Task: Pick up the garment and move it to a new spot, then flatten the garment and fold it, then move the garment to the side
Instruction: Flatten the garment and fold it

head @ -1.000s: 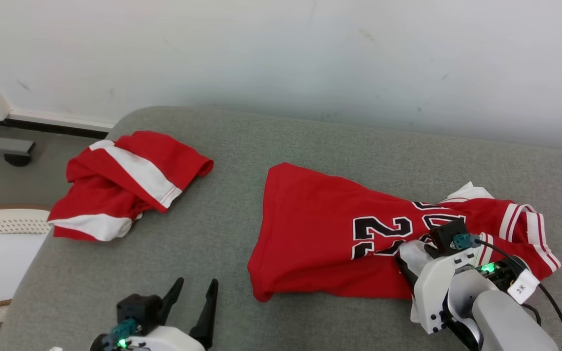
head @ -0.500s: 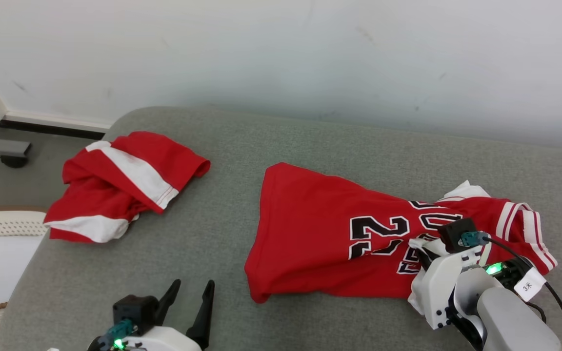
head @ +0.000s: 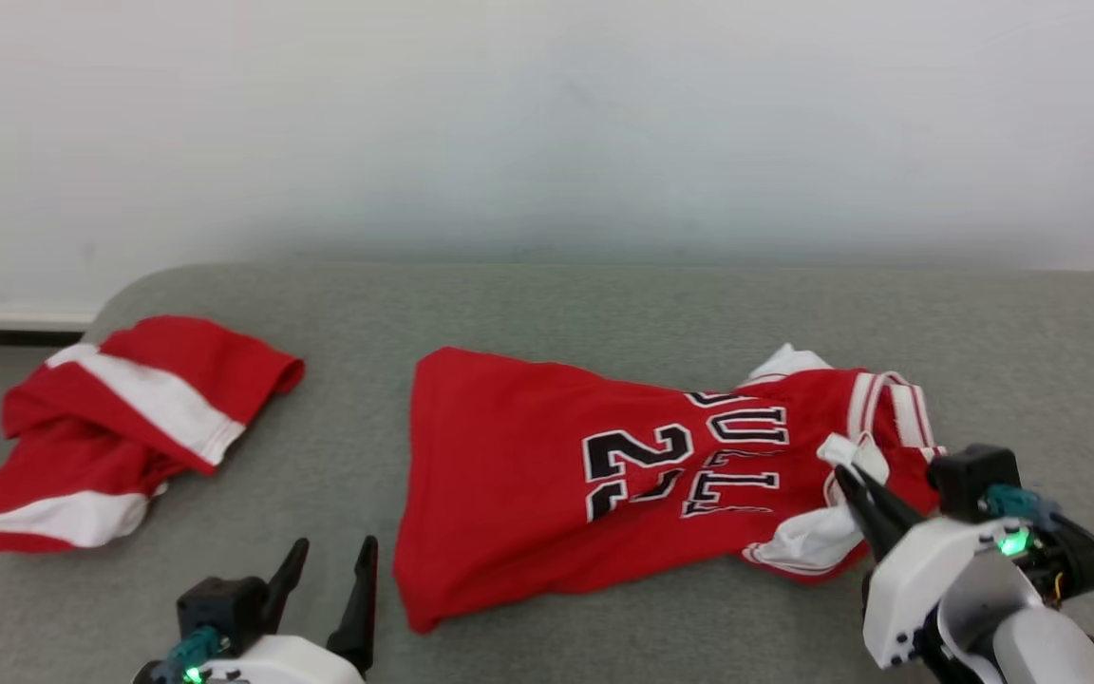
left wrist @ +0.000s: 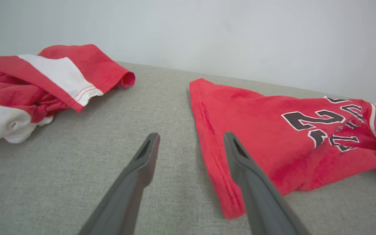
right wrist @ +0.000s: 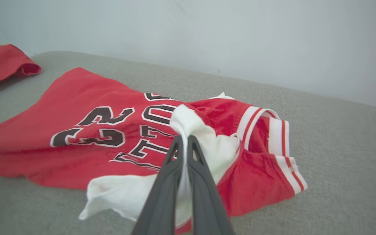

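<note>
The red basketball jersey (head: 528,475) lies spread on the grey upholstered surface (head: 604,304), right of its middle. Its hem points toward the left end and its striped collar and armholes toward the right end. The black number and lettering face up.

A white fold (right wrist: 204,137) of the jersey, at the armhole nearest the front edge, is drawn up off the red cloth and pinched between the fingers of the right gripper (head: 841,470), whose jaws are closed on it. A second ago that gripper sat low over the same spot with its fingers hidden in the cloth. Now they show above the jersey with the white fold raised, and more of the lettering is uncovered.

The left gripper (head: 336,546) hangs at the front edge, just beside the jersey's hem corner, with its jaws still spread wide and nothing between them.

Red and white shorts (head: 110,427) lie bunched at the left end, well apart from the jersey.

The whole head view has shifted since the earlier frames, so the camera has turned and both garments sit further left in it.
</note>
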